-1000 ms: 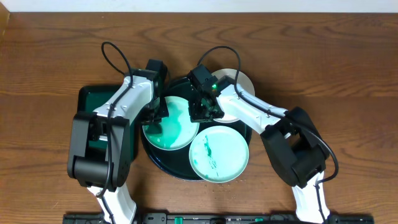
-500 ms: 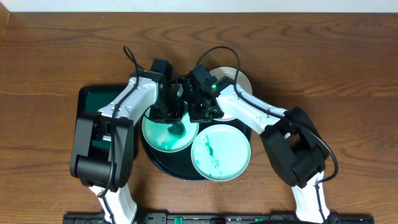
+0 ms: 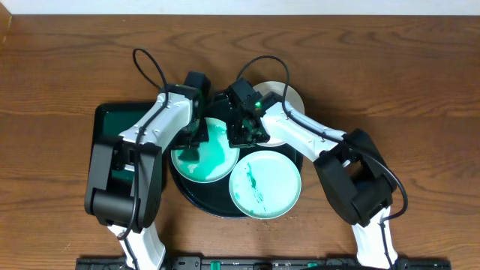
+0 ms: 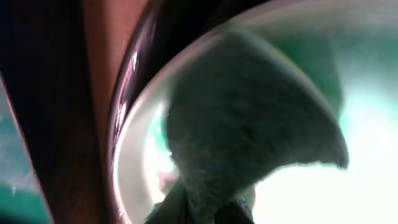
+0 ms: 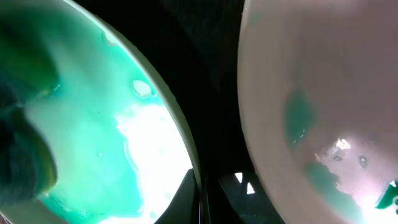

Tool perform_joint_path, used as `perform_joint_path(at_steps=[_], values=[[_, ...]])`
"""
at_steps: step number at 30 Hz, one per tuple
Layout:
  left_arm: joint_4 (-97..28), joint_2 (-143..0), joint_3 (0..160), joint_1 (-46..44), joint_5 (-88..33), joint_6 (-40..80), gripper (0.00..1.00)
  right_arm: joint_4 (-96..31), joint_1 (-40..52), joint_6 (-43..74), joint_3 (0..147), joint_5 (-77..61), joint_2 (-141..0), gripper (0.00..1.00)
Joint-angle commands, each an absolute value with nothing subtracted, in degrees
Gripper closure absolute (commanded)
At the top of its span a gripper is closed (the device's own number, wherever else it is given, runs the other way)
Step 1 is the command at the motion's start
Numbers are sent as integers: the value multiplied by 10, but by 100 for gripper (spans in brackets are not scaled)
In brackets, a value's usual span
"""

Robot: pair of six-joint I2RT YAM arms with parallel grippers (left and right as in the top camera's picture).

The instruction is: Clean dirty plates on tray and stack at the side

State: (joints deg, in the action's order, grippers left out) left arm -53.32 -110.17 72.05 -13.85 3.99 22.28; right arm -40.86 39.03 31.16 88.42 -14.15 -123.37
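Note:
The round dark tray (image 3: 196,196) holds three white plates. The left plate (image 3: 217,154) is covered in a wide teal smear. The front plate (image 3: 264,184) has teal streaks. The back plate (image 3: 289,101) lies partly under my right arm. My left gripper (image 3: 193,142) is shut on a grey-green cloth (image 4: 249,124) and presses it on the left plate (image 4: 354,193) near its left rim. My right gripper (image 3: 244,135) is shut on that plate's right rim (image 5: 186,155), with one finger (image 5: 180,202) over the plate. The back plate (image 5: 323,93) lies just to its right.
A rectangular dark green tray (image 3: 112,124) lies left of the round tray, under my left arm; its corner shows in the left wrist view (image 4: 18,199). Brown wood table (image 3: 390,67) surrounds everything. The round tray's rim (image 4: 134,68) runs close beside the cloth.
My left gripper swept the cloth right toward the plate's middle, then back to its left side. The teal smear has spread wider. The right gripper has not moved.

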Motion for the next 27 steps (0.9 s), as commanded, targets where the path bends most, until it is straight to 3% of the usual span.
perform_joint_path(at_steps=[1,6,10,14,20,27], values=[[-575,-1115,714,-138,-39,185,93,-411,387,308,891,-131,-1249,99],[-574,-1115,714,-147,-229,19,93,-412,387,308,891,-131,-1249,99],[-522,-1115,714,-144,-233,13,93,-412,387,308,891,-131,-1249,99],[-441,-1115,714,-137,-167,32,93,-412,387,308,891,-131,-1249,99],[-412,-1114,716,-118,84,188,93,-411,387,306,891,-131,-1248,99],[-524,-1067,750,-98,103,209,93,-412,387,305,891,-131,-1248,99]])
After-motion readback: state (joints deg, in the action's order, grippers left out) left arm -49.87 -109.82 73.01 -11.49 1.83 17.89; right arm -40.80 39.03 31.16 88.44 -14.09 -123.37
